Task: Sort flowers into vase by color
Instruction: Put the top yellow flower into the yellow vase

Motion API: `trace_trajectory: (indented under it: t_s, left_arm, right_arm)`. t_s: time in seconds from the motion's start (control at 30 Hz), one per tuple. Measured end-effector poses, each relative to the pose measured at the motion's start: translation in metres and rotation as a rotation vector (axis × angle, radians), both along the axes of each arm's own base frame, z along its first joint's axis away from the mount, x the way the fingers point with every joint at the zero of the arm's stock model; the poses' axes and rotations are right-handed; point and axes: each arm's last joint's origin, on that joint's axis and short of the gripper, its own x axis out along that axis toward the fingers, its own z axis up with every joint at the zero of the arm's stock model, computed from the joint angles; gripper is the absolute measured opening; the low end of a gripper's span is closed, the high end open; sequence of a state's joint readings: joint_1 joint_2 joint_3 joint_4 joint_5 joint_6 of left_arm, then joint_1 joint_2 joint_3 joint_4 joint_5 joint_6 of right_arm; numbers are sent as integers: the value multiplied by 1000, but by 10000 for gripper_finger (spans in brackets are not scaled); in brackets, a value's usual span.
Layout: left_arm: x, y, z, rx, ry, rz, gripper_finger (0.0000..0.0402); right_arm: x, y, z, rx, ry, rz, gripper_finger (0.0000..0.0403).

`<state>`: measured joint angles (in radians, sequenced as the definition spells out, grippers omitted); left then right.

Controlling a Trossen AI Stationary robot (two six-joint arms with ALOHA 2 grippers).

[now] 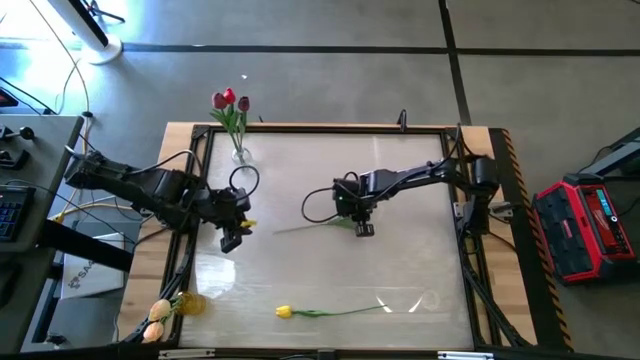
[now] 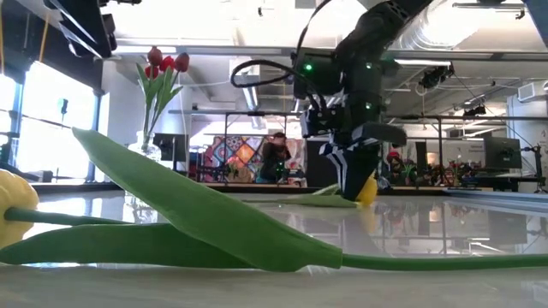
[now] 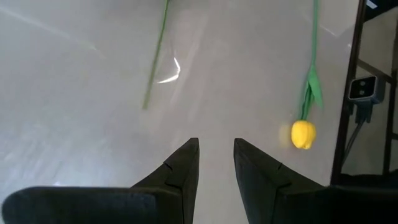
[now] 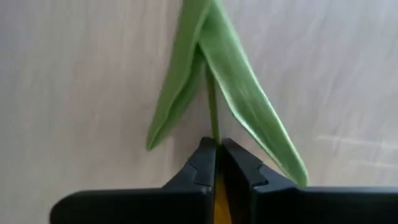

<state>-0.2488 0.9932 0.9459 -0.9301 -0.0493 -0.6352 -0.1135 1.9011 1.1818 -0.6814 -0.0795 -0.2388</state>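
Observation:
A yellow tulip lies mid-table, and my right gripper point(image 1: 365, 230) point(image 4: 217, 155) is shut on it where its stem meets the head. The stem point(image 1: 310, 227) trails toward the table's left. A second yellow tulip point(image 1: 283, 312) point(image 2: 13, 205) point(image 3: 303, 134) lies flat near the near edge, touched by nothing. My left gripper point(image 1: 232, 243) point(image 3: 216, 155) hovers open over bare table at the left, clear of both flowers. Red and maroon tulips point(image 1: 229, 100) point(image 2: 163, 62) stand in a glass vase point(image 1: 240, 155) at the far left. My right gripper pinches the tulip's thin stem point(image 4: 214, 127) between its two fingers, just beside the yellow head point(image 4: 217, 196), which shows in the gap behind the fingertips. The fingers come from above, across the stem. The leaves point(image 4: 249, 106) and the stem's long end lie on the table.
A second glass vase point(image 1: 190, 303) at the near-left corner holds peach-coloured heads point(image 1: 155, 322). Cables loop by the left arm point(image 1: 243, 180). A wooden frame point(image 1: 330, 128) borders the table. A red case point(image 1: 590, 225) sits on the floor to the right.

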Motion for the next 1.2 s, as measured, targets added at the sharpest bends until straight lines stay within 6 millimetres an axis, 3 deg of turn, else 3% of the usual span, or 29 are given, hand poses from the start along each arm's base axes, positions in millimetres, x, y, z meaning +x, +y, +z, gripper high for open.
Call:
trace_trajectory:
  t_s: [0.13,0.37,0.6,0.77,0.9,1.0,1.2]
  left_arm:
    - [1,4,0,3,-1,10,87]
    - [1,5,0,21,-4,0,87]
    - [5,6,3,132,-73,-26,87]
    - [13,5,10,168,-184,-74,87]
    - [19,4,16,219,-279,-126,87]
    - [23,3,21,282,-339,-157,87]
    - [27,5,27,483,-401,-170,93]
  right_arm:
    - [0,0,16,15,103,-5,4]
    - [6,0,78,78,214,-57,1]
    - [9,1,144,383,228,-330,0]
    - [14,-1,177,621,217,-562,0]
    - [18,0,194,779,246,-739,0]
    - [19,6,201,960,351,-791,0]
    - [22,26,206,1138,573,-884,0]
